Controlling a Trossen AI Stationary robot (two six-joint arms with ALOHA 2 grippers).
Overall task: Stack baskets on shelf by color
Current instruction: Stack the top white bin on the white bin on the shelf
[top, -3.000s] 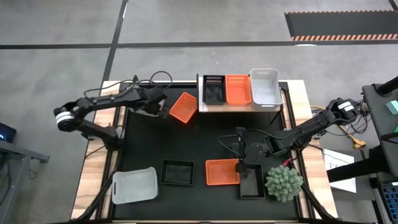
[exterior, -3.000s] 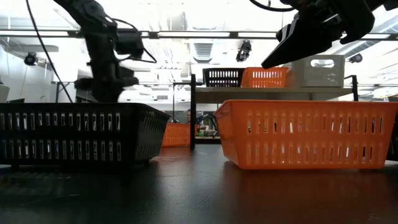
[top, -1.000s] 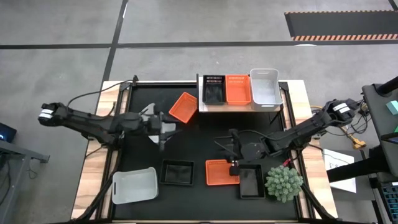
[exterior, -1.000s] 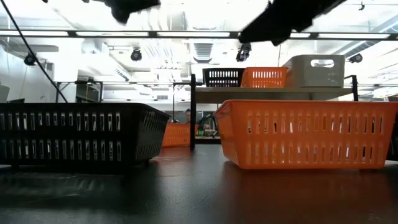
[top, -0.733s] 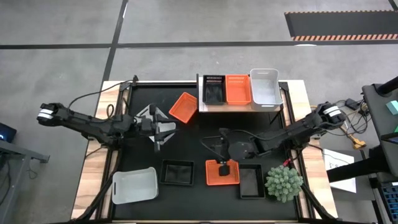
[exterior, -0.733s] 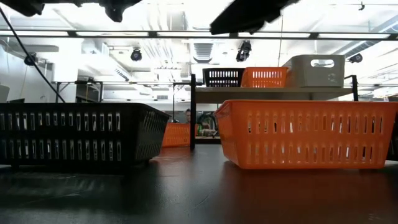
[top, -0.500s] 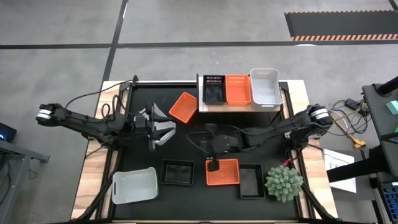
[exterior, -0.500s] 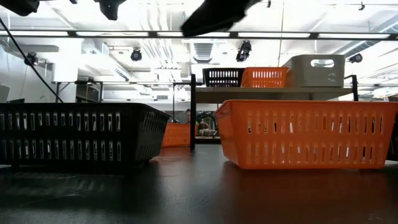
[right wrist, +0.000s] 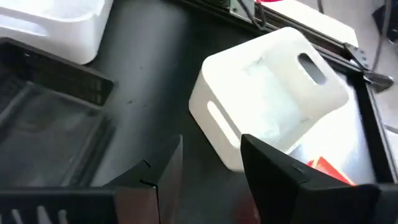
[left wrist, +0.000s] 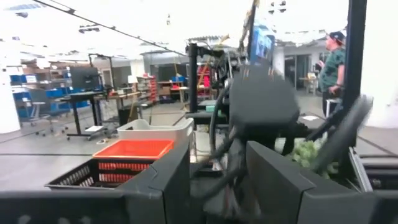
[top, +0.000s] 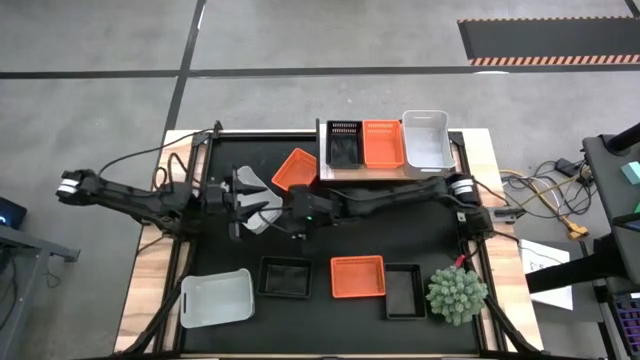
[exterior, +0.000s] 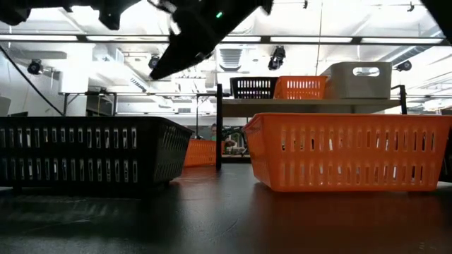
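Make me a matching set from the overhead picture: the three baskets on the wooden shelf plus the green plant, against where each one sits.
Things:
1. black basket
2. orange basket
3. white basket
4. green plant

Places:
A. middle of the shelf
B. off the shelf, at the black mat's near corner on the right arm's side
C. shelf end on the left arm's side
D. shelf end on the right arm's side

Pairs: 1-C, 2-A, 3-D, 4-B
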